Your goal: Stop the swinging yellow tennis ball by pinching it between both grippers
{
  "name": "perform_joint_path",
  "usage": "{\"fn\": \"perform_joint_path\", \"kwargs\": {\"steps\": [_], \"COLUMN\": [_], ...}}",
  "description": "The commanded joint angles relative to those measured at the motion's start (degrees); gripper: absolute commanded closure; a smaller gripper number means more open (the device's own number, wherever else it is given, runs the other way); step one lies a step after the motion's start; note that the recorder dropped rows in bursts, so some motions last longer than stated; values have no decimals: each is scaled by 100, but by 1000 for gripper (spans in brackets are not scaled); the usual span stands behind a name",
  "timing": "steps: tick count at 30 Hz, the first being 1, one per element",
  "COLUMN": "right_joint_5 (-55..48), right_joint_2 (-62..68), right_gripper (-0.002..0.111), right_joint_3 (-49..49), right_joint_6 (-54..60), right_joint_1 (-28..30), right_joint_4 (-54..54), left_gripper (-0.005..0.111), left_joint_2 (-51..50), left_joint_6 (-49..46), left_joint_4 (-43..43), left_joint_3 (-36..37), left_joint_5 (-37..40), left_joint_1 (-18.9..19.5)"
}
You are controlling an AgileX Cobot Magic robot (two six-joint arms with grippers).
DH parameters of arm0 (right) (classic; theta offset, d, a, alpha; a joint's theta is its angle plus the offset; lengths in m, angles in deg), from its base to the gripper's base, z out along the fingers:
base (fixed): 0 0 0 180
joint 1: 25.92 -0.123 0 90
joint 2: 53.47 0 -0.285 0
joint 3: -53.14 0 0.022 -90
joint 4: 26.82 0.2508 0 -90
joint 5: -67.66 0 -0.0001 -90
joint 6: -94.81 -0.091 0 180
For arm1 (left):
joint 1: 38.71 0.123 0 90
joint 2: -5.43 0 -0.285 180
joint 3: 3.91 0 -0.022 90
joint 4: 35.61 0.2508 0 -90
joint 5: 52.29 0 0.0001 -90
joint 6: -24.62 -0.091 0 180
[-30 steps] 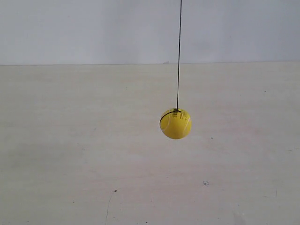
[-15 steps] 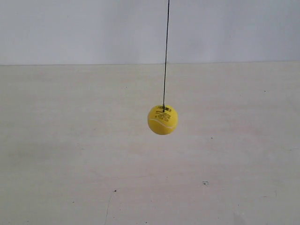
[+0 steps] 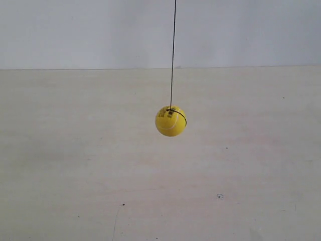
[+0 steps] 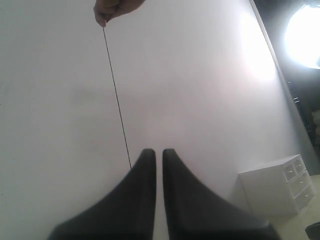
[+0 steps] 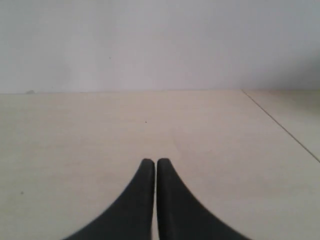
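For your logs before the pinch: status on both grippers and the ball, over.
Left black gripper fingers shut, empty; right black gripper same. Bright yellow fuzzy tennis ball hangs free on thin dark string, untouched. Nothing blocking in view.

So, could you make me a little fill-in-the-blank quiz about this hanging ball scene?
The hanging tennis ball is coloured ____.
The string holding it leaves the exterior view at its ____ edge.
In the left wrist view, a human ____ holds the string's upper end.
Missing words: yellow; top; hand.
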Motion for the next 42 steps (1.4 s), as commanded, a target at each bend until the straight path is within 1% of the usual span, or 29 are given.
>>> {"fn": "perform_joint_path", "kwargs": {"steps": [1,26,30,32,33,34,36,38,42], "right_joint_5": [-619,-609,-609,-609,-609,-609,-609,-609,-609], "right_joint_2": [-32,-32,-32,-32,-32,-32,-32,-32,-32], "right_gripper": [108,108,108,108,108,108,108,108,108], "right_joint_3": [28,28,28,28,28,28,28,28,28], "right_joint_6": [103,103,103,103,103,103,103,103,103], "right_joint_1": [86,86,86,86,86,86,86,86,86], "right_joint_4": [28,52,52,52,52,52,52,52,52], "left_gripper": [102,102,102,102,102,102,102,102,102], "left_joint_2": [39,39,39,39,39,39,39,39,39], "left_joint_6": [58,47,-371,-1054,-1742,-2165,-2966,-3259,-3260], "left_joint_4": [-26,-26,-98,-493,-1206,-1780,-2953,-3416,-3668], "left_joint_3": [29,29,105,244,357,436,589,679,861], "left_joint_5": [14,14,15,82,211,327,779,1214,2006], "left_joint_1": [-30,-30,-40,-40,-18,23,227,521,1265]}}
